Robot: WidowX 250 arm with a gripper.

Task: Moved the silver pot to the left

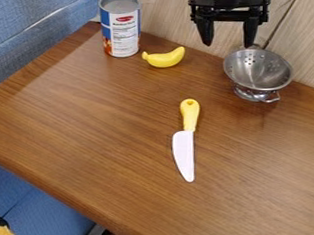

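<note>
At the top of the camera view, the black gripper [227,39] hangs with its two fingers spread apart and nothing between them. The silver pot [258,71], a small metal colander with holes, a footed base and loop handles, stands upright near the back right of the wooden table. It lies below and to the right of the gripper in the view, with its hollow inside facing up.
On the brown table [85,130], a tall can [123,30] stands at the back left with a yellow banana [164,57] beside it. A knife [186,146] with a yellow handle lies mid-table. A wooden panel [172,20] rises behind the back edge.
</note>
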